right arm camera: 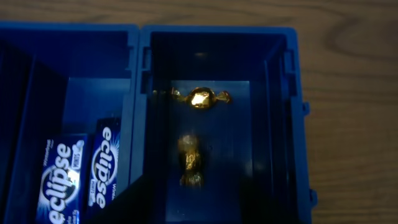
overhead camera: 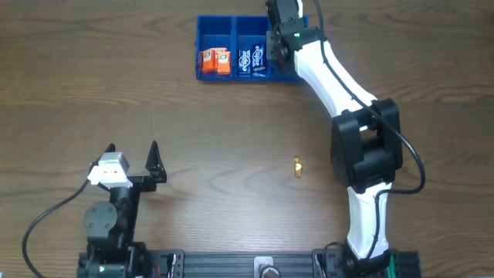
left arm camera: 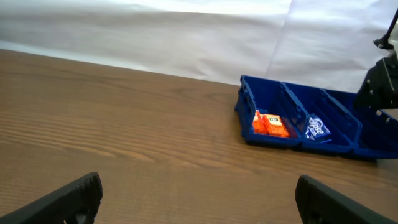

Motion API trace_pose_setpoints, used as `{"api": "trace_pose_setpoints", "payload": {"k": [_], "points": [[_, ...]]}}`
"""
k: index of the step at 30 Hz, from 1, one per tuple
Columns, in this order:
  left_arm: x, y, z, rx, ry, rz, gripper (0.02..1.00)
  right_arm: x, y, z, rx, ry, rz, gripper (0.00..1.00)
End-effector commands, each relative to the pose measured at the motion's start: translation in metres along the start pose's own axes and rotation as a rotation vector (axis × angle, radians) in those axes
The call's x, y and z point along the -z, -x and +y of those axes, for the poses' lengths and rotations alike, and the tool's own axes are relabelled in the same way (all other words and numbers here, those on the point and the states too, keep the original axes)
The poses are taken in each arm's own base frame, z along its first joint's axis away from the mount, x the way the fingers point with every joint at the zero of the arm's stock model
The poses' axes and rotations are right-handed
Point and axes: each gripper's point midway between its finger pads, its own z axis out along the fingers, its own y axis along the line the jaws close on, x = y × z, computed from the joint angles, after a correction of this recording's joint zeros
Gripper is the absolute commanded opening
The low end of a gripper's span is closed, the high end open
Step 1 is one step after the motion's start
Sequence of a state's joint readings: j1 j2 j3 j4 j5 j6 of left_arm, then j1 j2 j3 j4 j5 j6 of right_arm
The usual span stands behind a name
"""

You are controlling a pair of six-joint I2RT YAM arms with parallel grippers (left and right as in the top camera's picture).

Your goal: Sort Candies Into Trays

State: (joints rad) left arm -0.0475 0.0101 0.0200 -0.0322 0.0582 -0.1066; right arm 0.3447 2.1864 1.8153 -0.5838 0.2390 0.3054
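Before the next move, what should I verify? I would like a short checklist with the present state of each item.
1. Candy left to sort: ok, one gold-wrapped candy lies on the table, apart from both arms.
2. Room in the blue tray compartment under the right gripper: ok, two gold candies, bare floor beside them.
3. Other compartments sorted: ok, orange packs at the far end, blue gum packs in the middle.
4. Free left gripper: ok, open and empty.
5. Empty right gripper: ok, nothing held.
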Motion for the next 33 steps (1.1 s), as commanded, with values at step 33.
{"api": "trace_pose_setpoints", "payload": {"k": [33], "points": [[-0.001, -0.016, 0.002, -0.005, 0.003, 0.051, 0.998, 0.105, -0.295, -0.027, -0.099, 0.019, 0.517, 0.801]]}}
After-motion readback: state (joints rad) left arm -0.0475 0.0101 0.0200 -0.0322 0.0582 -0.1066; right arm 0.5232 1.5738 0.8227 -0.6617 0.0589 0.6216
